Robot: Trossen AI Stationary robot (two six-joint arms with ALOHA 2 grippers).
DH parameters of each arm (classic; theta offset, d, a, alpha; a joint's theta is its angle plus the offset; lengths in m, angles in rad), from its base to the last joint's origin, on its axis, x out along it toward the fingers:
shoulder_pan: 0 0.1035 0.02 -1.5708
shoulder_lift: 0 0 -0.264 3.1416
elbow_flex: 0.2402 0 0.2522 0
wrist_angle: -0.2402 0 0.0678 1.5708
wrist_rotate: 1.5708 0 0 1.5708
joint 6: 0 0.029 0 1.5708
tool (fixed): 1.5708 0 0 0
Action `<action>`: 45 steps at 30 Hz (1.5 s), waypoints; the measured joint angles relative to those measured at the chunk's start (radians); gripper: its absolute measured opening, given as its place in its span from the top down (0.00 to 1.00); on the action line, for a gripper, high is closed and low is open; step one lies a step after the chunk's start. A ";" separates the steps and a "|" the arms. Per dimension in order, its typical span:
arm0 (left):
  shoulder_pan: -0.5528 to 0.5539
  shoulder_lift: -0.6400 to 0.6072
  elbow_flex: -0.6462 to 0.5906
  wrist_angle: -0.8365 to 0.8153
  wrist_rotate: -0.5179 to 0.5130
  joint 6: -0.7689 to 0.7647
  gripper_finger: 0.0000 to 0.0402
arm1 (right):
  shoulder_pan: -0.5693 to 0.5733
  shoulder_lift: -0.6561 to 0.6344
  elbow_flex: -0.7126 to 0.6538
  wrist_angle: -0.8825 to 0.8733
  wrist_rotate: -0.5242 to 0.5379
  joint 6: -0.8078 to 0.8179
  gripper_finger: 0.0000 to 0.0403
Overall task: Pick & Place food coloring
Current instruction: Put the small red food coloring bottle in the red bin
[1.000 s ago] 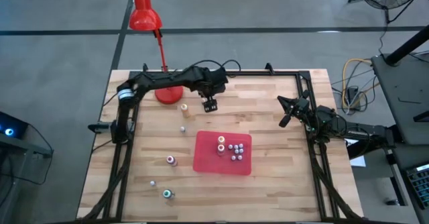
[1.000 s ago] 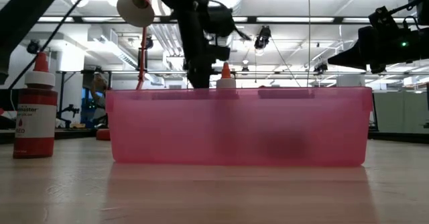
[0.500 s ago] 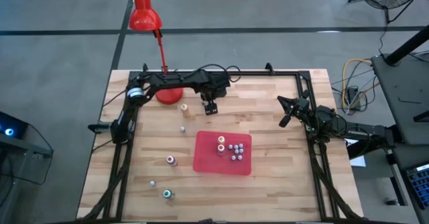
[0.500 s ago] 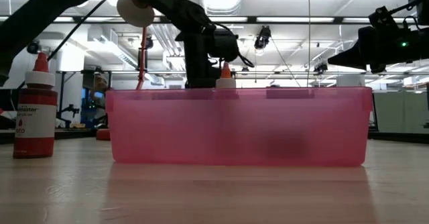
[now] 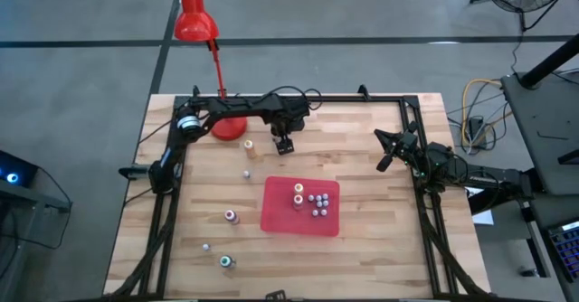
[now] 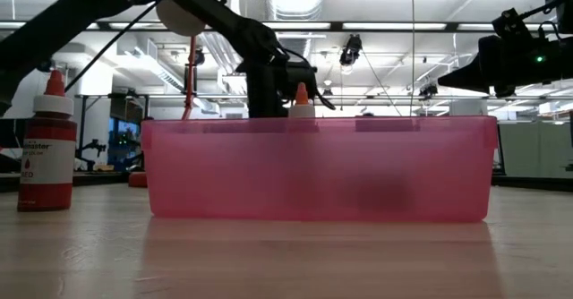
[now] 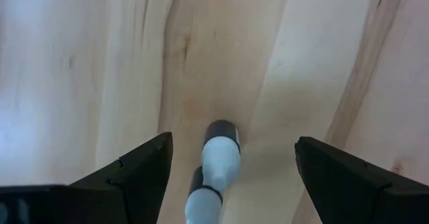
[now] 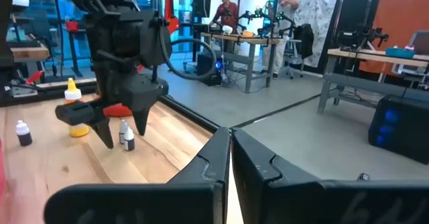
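Two tiny food coloring bottles with white tops and dark lower parts stand on the wood near the table's far edge. My left gripper (image 7: 232,140) points down over them, open, with a finger on either side and touching neither; the right wrist view shows it (image 8: 126,138) from the side. Other food coloring bottles stand in the pink tray (image 5: 280,213) or loose on the table: a tan-topped one (image 5: 249,146), a pink-topped one (image 5: 232,216) and a green-topped one (image 5: 226,261). My right gripper (image 5: 384,164) waits, shut, at the table's right edge.
The red lamp's base (image 5: 226,126) stands at the far left, close behind my left arm. A tall red bottle (image 6: 45,147) shows at the left of the low view. Bare wood lies between the tray and my right arm.
My left gripper has come down toward the table, staying open, and now stands low around the two tiny bottles. The bottles and the tray have not moved.
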 joint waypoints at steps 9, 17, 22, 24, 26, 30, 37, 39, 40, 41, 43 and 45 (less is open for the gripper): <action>0.005 0.006 0.000 0.015 0.008 -0.004 0.30 | 0.000 0.000 0.000 0.000 0.000 0.004 0.98; 0.009 0.006 -0.029 0.017 0.022 -0.012 0.42 | 0.000 0.000 0.000 0.000 0.000 0.005 0.98; 0.009 0.006 -0.055 0.032 0.035 -0.027 0.52 | 0.000 0.000 0.000 0.000 0.000 0.000 0.98; 0.009 0.004 -0.062 0.040 0.038 -0.029 0.54 | 0.000 0.000 0.000 0.000 0.000 0.001 0.98; 0.009 0.004 -0.062 0.042 0.037 -0.029 0.56 | 0.000 0.000 0.000 0.000 0.000 0.011 0.98; 0.009 0.004 -0.062 0.046 0.037 -0.029 0.57 | 0.000 0.000 0.000 0.000 0.000 0.000 0.98; 0.009 0.003 -0.062 0.061 0.044 -0.026 0.57 | 0.000 0.000 0.000 0.000 0.000 0.006 0.98; 0.009 0.003 -0.062 0.066 0.045 -0.026 0.57 | 0.000 0.000 0.000 0.000 0.000 -0.001 0.98; 0.009 0.003 -0.062 0.068 0.045 -0.026 0.57 | 0.000 0.000 0.000 0.000 0.000 0.001 0.98; 0.008 0.003 -0.062 0.069 0.045 -0.025 0.57 | 0.000 0.000 0.000 0.000 0.000 0.006 0.98; 0.008 0.003 -0.062 0.073 0.045 -0.025 0.57 | 0.000 0.000 0.000 0.000 0.000 0.012 0.98; 0.008 0.003 -0.062 0.079 0.046 -0.025 0.57 | 0.000 0.000 0.000 0.000 0.000 0.005 0.98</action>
